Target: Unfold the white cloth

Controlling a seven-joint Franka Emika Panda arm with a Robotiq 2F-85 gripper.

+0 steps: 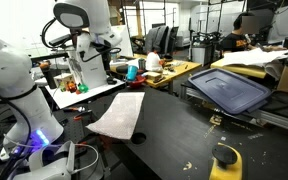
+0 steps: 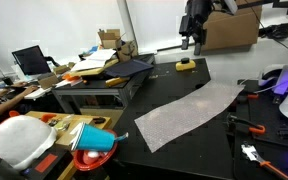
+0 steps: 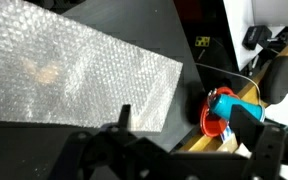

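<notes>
The black surface (image 2: 184,150) fills part of both exterior views. On it the white cloth (image 2: 189,115) lies flat as one long strip, running slantwise across the middle (its surface shows bubbly in the wrist view (image 3: 74,75)). The end effector (image 2: 191,45) hangs high above the cloth, well clear of it, with its jaws spread wide and holding nothing; both dark fingers show in the wrist view. A red bowl (image 2: 92,152) sits on the neighbouring bench, and a small yellow object (image 2: 187,66) rests away from the end effector.
</notes>
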